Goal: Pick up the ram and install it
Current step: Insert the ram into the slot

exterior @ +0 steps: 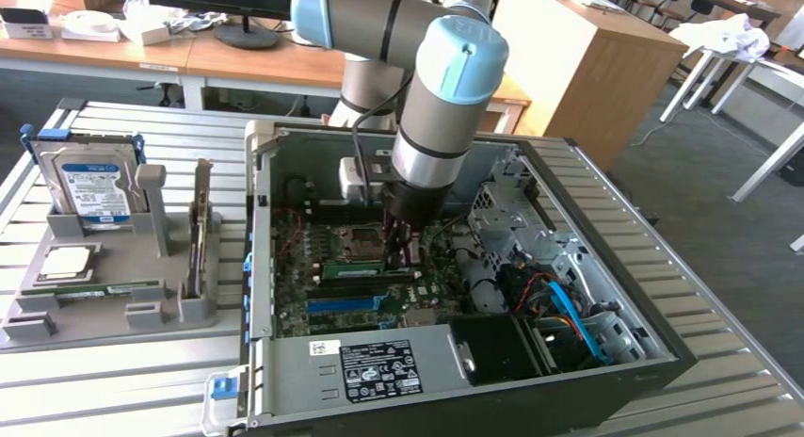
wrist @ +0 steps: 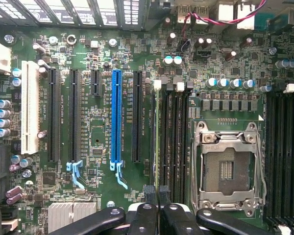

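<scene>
Left of the open computer case [exterior: 260, 230], a grey tray [exterior: 113, 315] on the slatted tabletop [exterior: 126, 380] carries a hard drive [exterior: 88, 187], a square processor chip [exterior: 66, 261], a similar green stick [exterior: 94, 288] lying flat, and an upright expansion card [exterior: 199, 225].

Inside the case, the ram [exterior: 364, 267] stands on edge over the motherboard [exterior: 301, 258]. It lies along the memory slot nearest the card slots. The tool [exterior: 402, 253] reaches straight down onto it.

From the wrist view, the tool [wrist: 157, 193] has its fingers [wrist: 148, 196] pressed almost together. They pinch the thin top edge of the ram [wrist: 156, 137], which runs away from them in line with the slot.

Assessment: pick-up is complete and the stick is carried into the case and lined up. Whether it is fully seated, and whether the white latch [wrist: 157, 84] at its far end is snapped home, cannot be told.

Surroundings: the blue card slot [wrist: 116, 117] and black slots lie to one side of the ram. The processor socket [wrist: 225, 169] lies to the other, with empty memory slots [wrist: 174, 137] between.

To the right in the case, a blue cable [exterior: 571, 310] and a drive cage [exterior: 503, 211] sit well apart from the tool. Nothing visibly blocks the slot.
</scene>
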